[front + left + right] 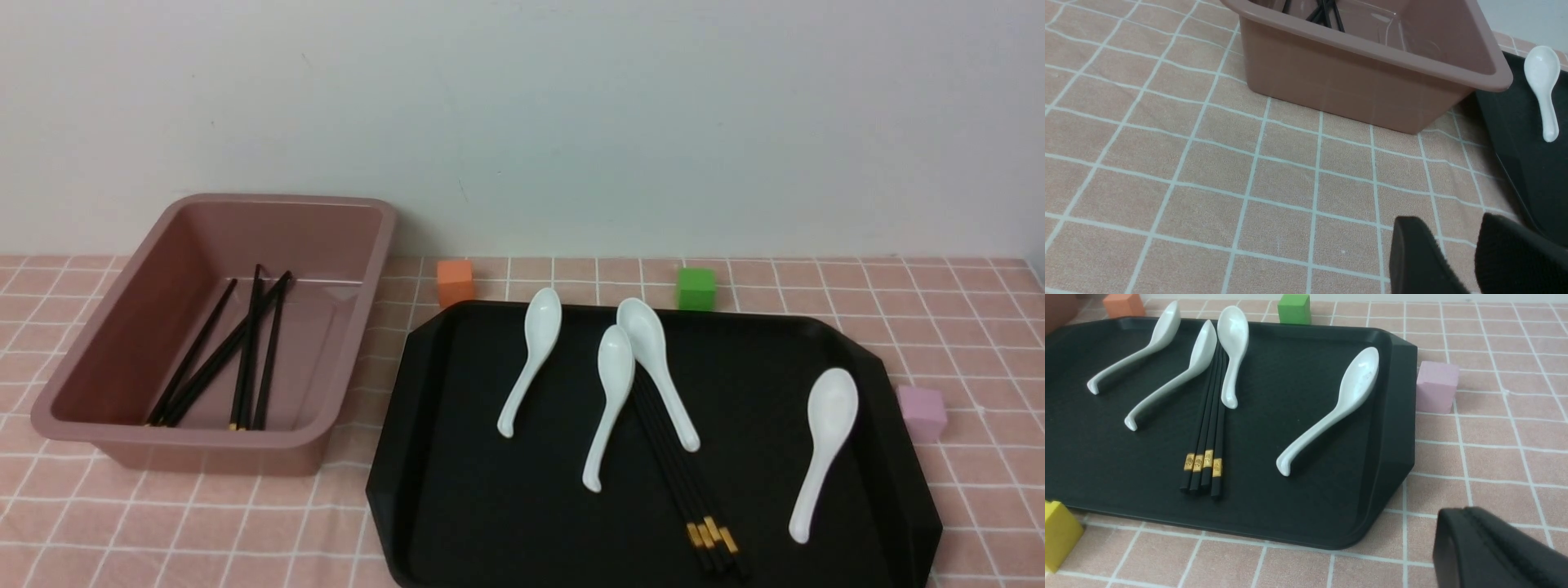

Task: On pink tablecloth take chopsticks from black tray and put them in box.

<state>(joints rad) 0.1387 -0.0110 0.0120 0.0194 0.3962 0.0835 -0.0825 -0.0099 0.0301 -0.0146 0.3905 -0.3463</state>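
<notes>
Several black chopsticks [686, 478] with gold bands lie bundled on the black tray [457, 506], their thin ends between two white spoons; they also show in the right wrist view [1208, 428]. Several more chopsticks [237, 359] lie in the mauve box [106, 351] at the left; the left wrist view shows their tips [1323, 10] inside the box [1351, 77]. My left gripper [1453, 232] is open and empty over the pink tablecloth [1208, 163], near the box's near corner. My right gripper [1466, 516] is shut and empty over the cloth beside the tray's [1388, 428] right corner. Neither gripper shows in the front view.
Several white soup spoons [824, 449] lie on the tray. An orange cube [455, 282] and a green cube [695, 287] stand behind the tray, a pale pink cube [922, 411] at its right, a yellow cube [1057, 533] at its front edge. A wall rises behind.
</notes>
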